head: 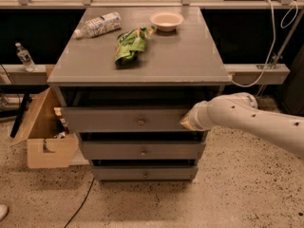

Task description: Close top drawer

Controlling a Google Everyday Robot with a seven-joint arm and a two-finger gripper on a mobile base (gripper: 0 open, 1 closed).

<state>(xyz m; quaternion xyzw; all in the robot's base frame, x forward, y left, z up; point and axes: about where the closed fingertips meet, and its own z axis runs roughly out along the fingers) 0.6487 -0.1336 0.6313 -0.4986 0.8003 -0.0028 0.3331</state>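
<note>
The top drawer (pixel 118 120) is a wide grey front with one small round metal knob (pixel 141 122). It stands pulled out a short way from the grey cabinet, with a dark gap above it under the top. My white arm (pixel 256 120) comes in from the right. My gripper (pixel 186 121) is at the right end of the drawer front and looks pressed against it. The two lower grey drawers (pixel 142 152) sit beneath.
On the cabinet top (pixel 190 61) lie a green chip bag (pixel 129 44), a plastic bottle (pixel 99 24) and a white bowl (pixel 166 19). An open cardboard box (pixel 45 137) stands on the floor at left. A cable (pixel 259 65) hangs at right. A bottle (pixel 23 57) stands on the left ledge.
</note>
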